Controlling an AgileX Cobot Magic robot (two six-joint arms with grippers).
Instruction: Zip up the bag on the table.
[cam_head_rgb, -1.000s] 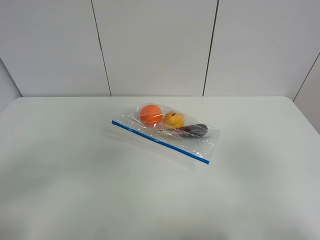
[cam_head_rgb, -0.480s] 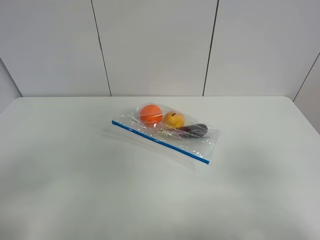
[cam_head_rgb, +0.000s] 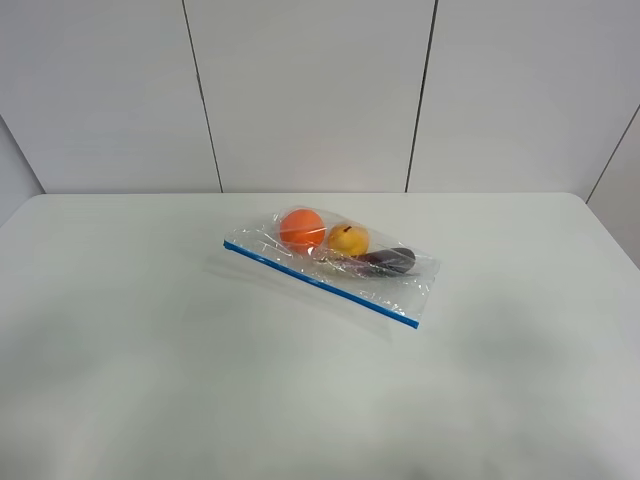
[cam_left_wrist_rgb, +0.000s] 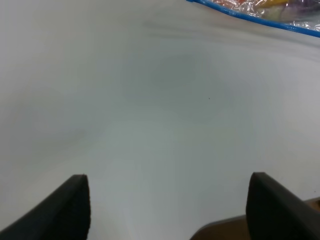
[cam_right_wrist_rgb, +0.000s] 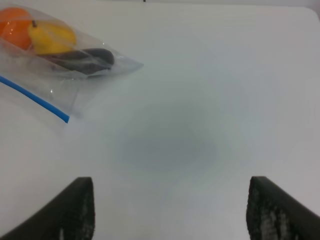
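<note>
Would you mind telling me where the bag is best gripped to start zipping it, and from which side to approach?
Probably the blue zipper strip on the bag: it runs along the near long edge, clear of the fruit bulging at the far side. Come from above at the near side and pinch one end of it; the flat plastic there looks easiest to close on.

Back wall (cam_head_rgb: 310, 95): pale grey panels, matte and plain, filling the whole top of the high view.
Panel seams (cam_head_rgb: 202, 95): thin dark lines running down the wall, fanning slightly outward toward the edges.
Side walls: a sliver of angled panel at the far left (cam_head_rgb: 12, 165) and another at the far right (cam_head_rgb: 620, 170).
Light: soft, even, no hard shadows.
</note>
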